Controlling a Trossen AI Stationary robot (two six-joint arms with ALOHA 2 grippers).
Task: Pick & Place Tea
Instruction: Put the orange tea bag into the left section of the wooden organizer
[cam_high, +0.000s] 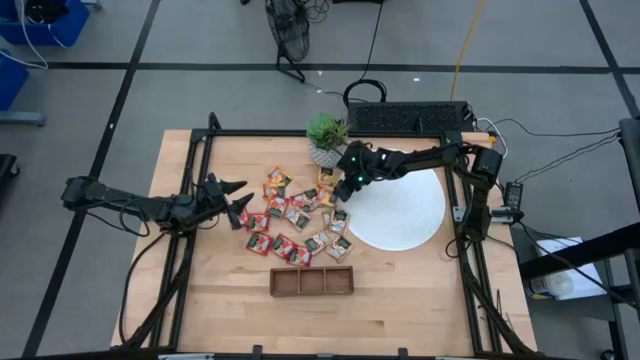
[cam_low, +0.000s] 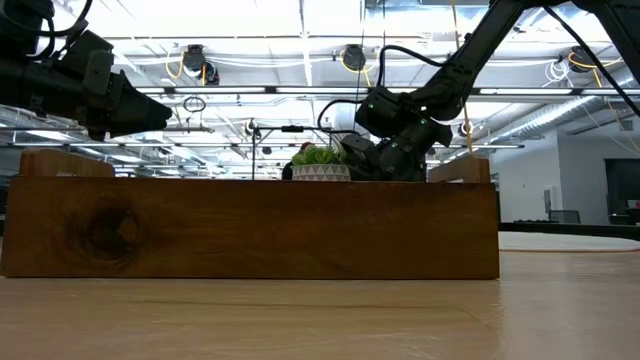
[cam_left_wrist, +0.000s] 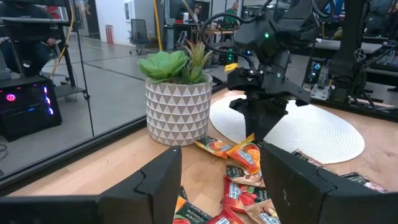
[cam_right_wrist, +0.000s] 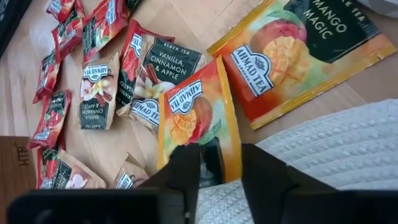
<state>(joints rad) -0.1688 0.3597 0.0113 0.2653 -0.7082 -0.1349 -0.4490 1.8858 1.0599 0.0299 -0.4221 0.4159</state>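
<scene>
Two tools work over a wooden bench (cam_high: 200, 300). Right tool (cam_high: 338, 197) reaches down at the edge of a white disc (cam_high: 410, 215), its fingers (cam_right_wrist: 186, 168) closing on the lower edge of an orange mango sachet (cam_right_wrist: 199, 121), which stands tilted up between them. Just beyond that sachet, a larger-looking orange sachet marked "Mango Magic" (cam_right_wrist: 305, 56) lies flat on the bench beside the disc. Remaining tea (cam_high: 290, 220) is scattered on the wood on the side of this tool away from the disc: red, pale and dark-printed sachets, several overlapping. A potted plant (cam_high: 326, 138) stands close behind the right tool. Left tool (cam_high: 232, 200) hovers at the opposite edge of the scatter, fingers (cam_left_wrist: 155, 180) spread and grasping nothing, pointed toward the right tool. A brown three-compartment tray (cam_high: 312, 282) sits nearer the bench front, apart from the sachets and apparently holding none.
</scene>
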